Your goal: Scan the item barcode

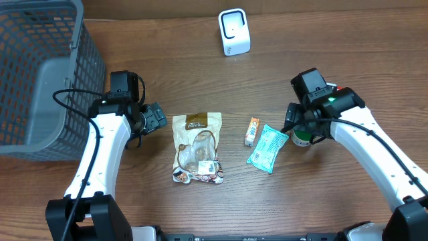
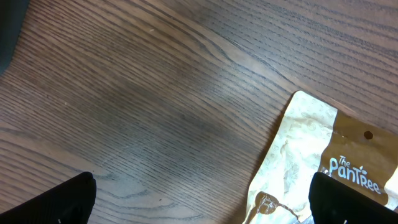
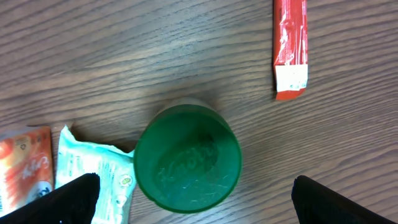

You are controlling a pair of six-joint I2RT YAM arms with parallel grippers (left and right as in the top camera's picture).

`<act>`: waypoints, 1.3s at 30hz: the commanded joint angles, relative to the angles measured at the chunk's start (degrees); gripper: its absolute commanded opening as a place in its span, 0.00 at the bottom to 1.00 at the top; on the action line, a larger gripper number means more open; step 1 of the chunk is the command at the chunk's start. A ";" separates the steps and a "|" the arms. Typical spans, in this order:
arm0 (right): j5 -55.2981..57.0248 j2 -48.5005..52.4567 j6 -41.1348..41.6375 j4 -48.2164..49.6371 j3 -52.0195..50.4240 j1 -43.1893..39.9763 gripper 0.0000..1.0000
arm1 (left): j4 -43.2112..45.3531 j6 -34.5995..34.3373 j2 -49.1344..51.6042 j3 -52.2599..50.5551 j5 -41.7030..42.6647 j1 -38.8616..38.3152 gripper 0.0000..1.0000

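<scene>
While the right gripper (image 3: 205, 202) hangs over it with its 2 fingers spread wide and touching nothing, the green-capped bottle (image 3: 186, 158) stands upright on the table (image 1: 334, 53), just right of the teal packet (image 1: 267, 148). Its round cap is dark green with raised lettering too blurred to read; overhead, the body below looks white. The left gripper (image 2: 199, 205), also spread and empty, hovers just left of the tan pouch (image 1: 196, 147). 1 white scanner (image 1: 234, 32) sits at the far edge
</scene>
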 commanded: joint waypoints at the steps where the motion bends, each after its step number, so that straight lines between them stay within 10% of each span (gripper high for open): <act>1: -1.62 -0.02 -2.43 0.59 -1.05 -0.24 1.00 | 0.02 0.66 -0.13 0.83 -0.59 0.11 1.00; 9: -3.19 0.00 15.69 1.11 -1.18 -0.22 0.84 | 0.02 0.66 -0.13 0.83 -0.59 0.11 1.00; 26: -3.10 0.00 29.03 8.96 -8.31 -0.17 1.00 | 0.02 0.66 -0.13 0.83 -0.59 0.11 1.00; 31: -3.10 0.00 28.44 9.14 -8.31 -0.17 0.71 | 0.02 0.66 -0.13 0.83 -0.59 0.11 1.00; 39: -1.11 0.00 26.64 8.13 -8.31 -0.17 0.67 | 0.02 0.66 -0.13 0.83 -0.59 0.11 1.00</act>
